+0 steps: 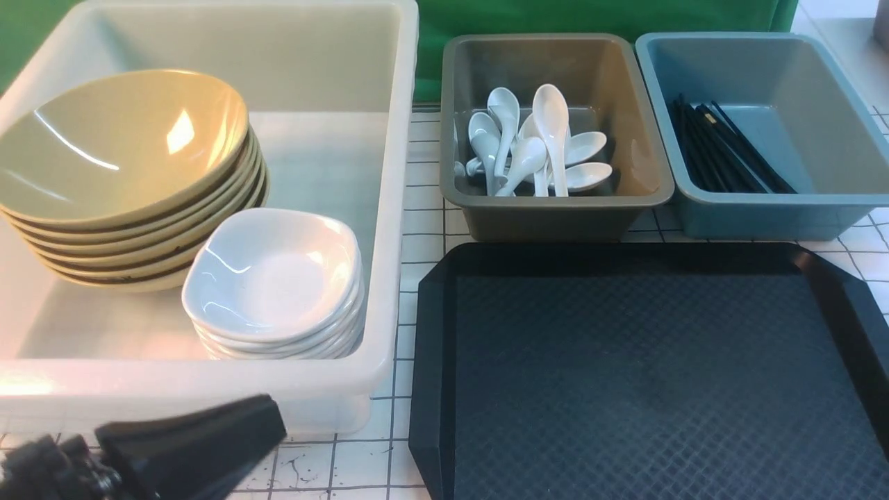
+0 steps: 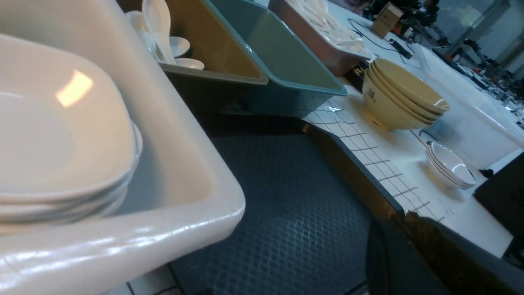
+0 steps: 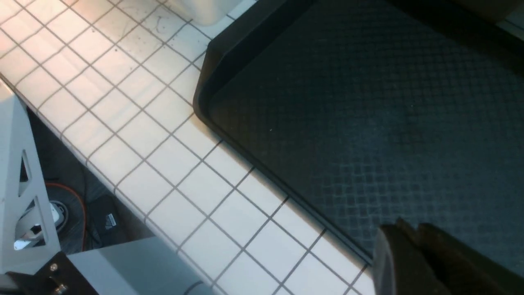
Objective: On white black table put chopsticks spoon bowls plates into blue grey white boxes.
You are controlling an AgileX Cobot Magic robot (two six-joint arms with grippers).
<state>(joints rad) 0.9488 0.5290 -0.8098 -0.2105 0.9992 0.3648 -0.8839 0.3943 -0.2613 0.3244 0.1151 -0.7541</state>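
left end effector (image 1: 267,417) and right end effector (image 3: 403,246), clenched; near desk edge, glossy round bowls (image 1: 125,153) and rounded-square plates (image 1: 274,274) stacked in smooth white tub (image 1: 396,229); slick spoons (image 1: 551,118) in grey box (image 1: 542,222); straight chopsticks (image 1: 729,153) in blue box (image 1: 771,219).

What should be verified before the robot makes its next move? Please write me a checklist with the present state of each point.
1. Bowls stacked inside the white tub: ok.
2. Plates piled in the same tub, beside the bowls: ok.
3. Spoons in the grey box, none hanging over its rim: ok.
4. Chopsticks in the blue box: ok.
5. Black tray free of dishes and cutlery, its near edge included: ok.
6. Left hand and right hand shut, holding nothing: ok.
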